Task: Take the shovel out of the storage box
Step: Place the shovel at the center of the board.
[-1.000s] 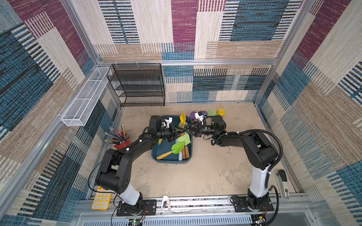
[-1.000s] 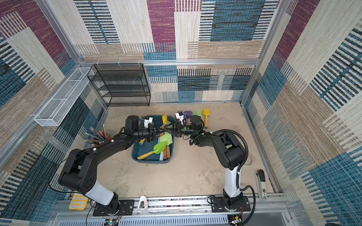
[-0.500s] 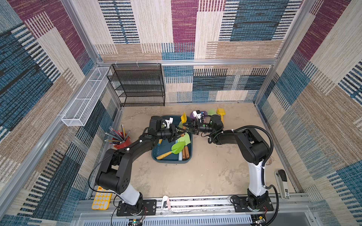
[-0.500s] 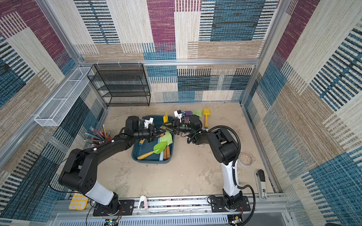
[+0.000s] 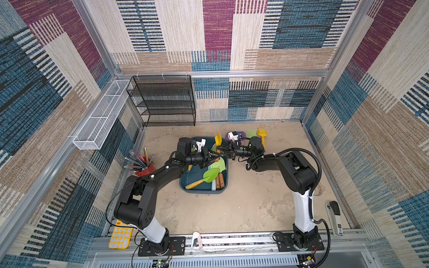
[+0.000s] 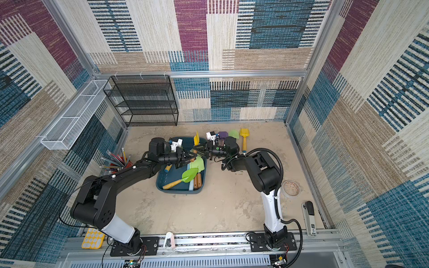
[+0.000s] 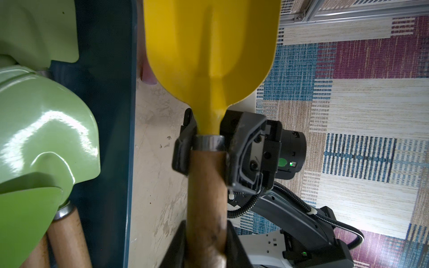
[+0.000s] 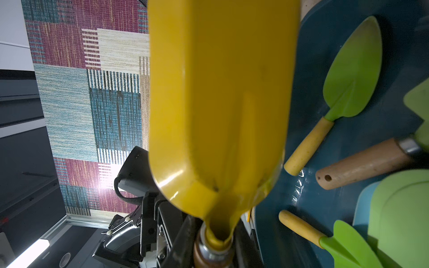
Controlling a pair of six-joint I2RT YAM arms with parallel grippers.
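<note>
At far left I see the basket (image 5: 99, 116) on the wall and the rack (image 5: 162, 102) at the back, both well apart from the arms. The pencil cup (image 5: 144, 163) stands near my left arm, and a keypad (image 5: 120, 236) lies by its base.

The box (image 5: 202, 190) sits mid-floor. It holds a green trowel (image 5: 211, 174), two wooden handles (image 5: 219, 182) and a pale green blade (image 5: 219, 165).

My left gripper (image 5: 209, 155) is clamped on the wooden handle of the shovel (image 5: 218, 139). The shovel is lifted above the box's far right rim with its yellow blade towards the back wall. My right gripper (image 7: 209, 141) meets it head-on, jaws closed around the metal collar just below the blade.

Right of that, a purple scoop (image 6: 223, 134), a green scoop (image 6: 234, 134) and a yellow spade (image 6: 243, 133) lie on the floor behind the right wrist. Further right are a ring (image 6: 290, 188) and a stapler (image 5: 334, 218).

Only the left wrist view shows both grips clearly. The right wrist view shows a second trowel (image 8: 343, 246), mostly under my left arm in both top views. My right arm largely hides the ring in a top view.
</note>
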